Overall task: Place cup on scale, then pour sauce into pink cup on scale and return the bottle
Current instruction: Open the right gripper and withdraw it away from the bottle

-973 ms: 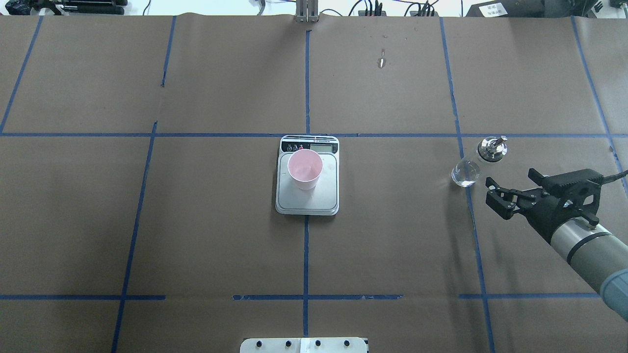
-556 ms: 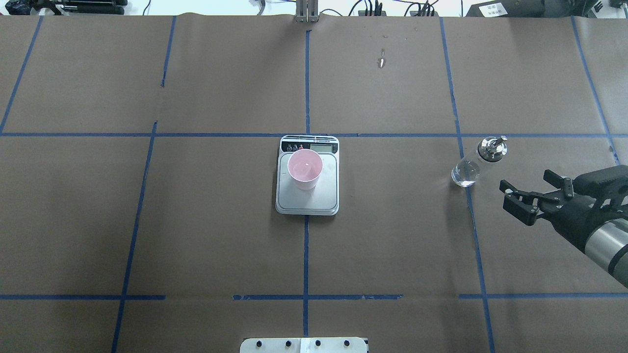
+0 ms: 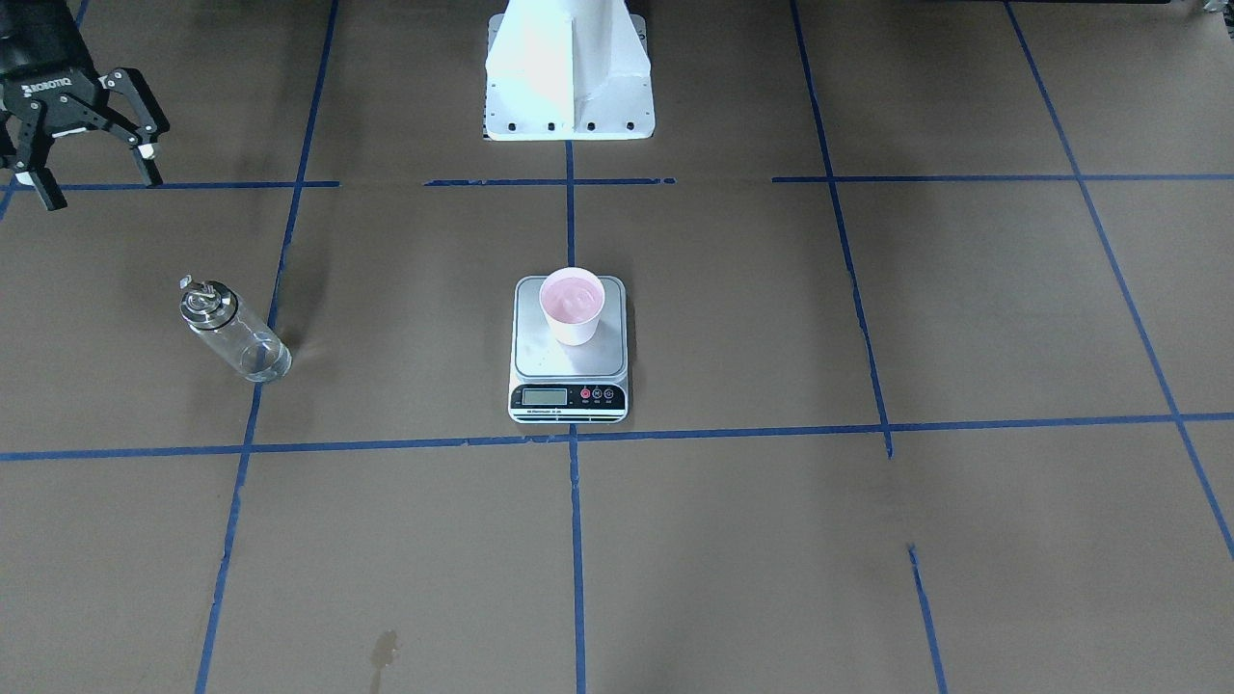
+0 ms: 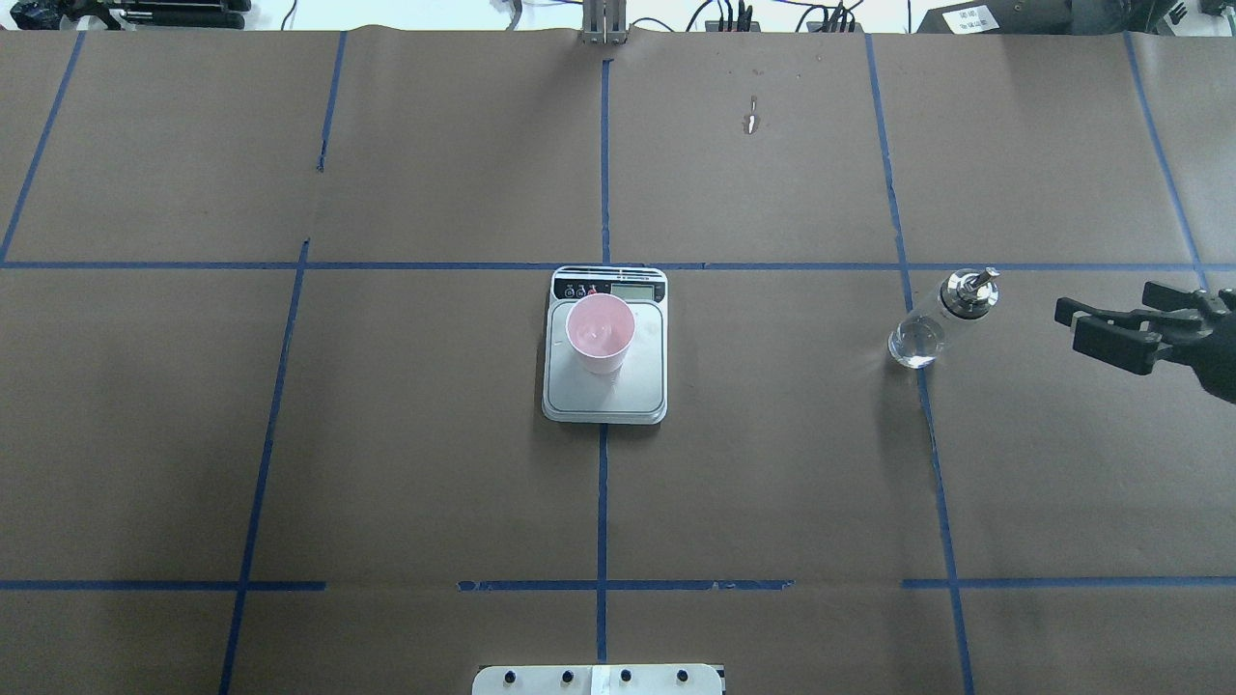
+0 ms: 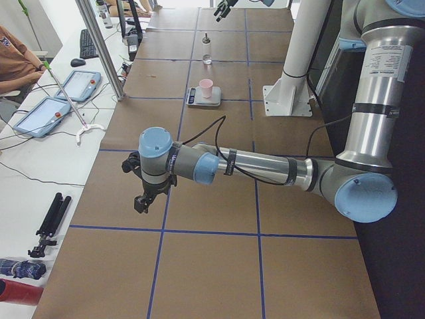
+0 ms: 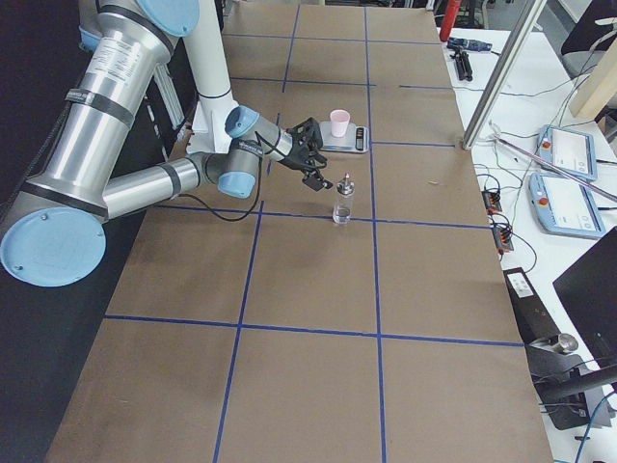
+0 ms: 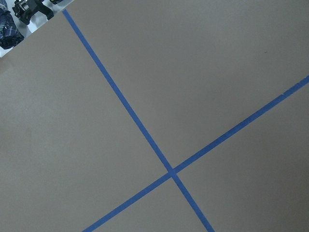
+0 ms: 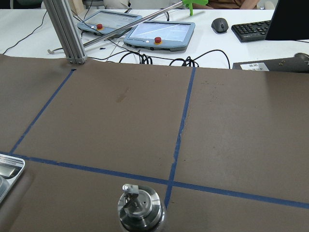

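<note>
The pink cup (image 4: 600, 333) stands upright on the scale (image 4: 605, 388), toward its display end; the front view shows the same cup (image 3: 572, 306) on the scale (image 3: 569, 364). To the right, the glass bottle (image 4: 932, 319) stands on the paper with clear sauce (image 4: 914, 344) in its bottom. It also appears as the bottle (image 3: 234, 333) in the front view and its metal cap (image 8: 140, 208) in the right wrist view. My right gripper (image 4: 1070, 325) is open and empty, well right of the bottle. My left gripper (image 5: 143, 201) shows only in the left side view; it is open.
The robot's white base (image 3: 569, 77) stands at the near edge, in front of the scale. Blue tape lines cross the brown paper. Beyond the far edge are an aluminium post (image 8: 65, 29), tablets (image 8: 159, 36) and a keyboard (image 8: 251, 30). A seated person (image 5: 16, 63) is at the operators' table.
My right gripper has drawn back from the bottle, moving mainly up, still open. Bottle, cup and scale have not moved.
</note>
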Controlling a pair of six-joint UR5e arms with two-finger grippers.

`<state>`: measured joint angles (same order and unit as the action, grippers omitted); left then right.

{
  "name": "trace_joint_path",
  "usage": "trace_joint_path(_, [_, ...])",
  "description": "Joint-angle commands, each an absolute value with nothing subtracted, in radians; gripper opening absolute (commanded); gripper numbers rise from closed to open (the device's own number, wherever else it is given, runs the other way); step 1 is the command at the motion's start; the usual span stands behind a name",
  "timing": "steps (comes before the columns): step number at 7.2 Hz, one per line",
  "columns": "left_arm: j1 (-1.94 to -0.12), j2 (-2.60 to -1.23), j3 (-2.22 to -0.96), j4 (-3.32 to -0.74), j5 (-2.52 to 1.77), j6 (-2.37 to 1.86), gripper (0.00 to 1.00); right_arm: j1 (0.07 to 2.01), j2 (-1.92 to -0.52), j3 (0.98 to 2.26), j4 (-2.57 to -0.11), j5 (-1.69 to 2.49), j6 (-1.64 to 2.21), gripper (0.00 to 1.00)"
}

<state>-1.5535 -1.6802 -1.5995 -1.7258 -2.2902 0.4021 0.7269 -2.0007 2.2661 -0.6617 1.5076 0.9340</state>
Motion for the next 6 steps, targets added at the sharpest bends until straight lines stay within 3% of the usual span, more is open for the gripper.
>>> trace_joint_path(1, [-1.554,-1.678,-1.606,-1.726,-2.29,0.4,1.0,1.002,-1.962,2.196,-0.669,1.847,0.784,1.0])
trace_joint_path(3, [-1.554,-1.678,-1.618,-1.723,-2.289,0.399,1.0,1.365,-1.85,2.009,-0.672,2.269,0.692,1.0])
trace_joint_path(6, [-1.555,-1.664,-1.628,-1.721,-2.29,0.399,1.0,1.529,-1.824,1.96,-0.864,2.46,0.601,1.0])
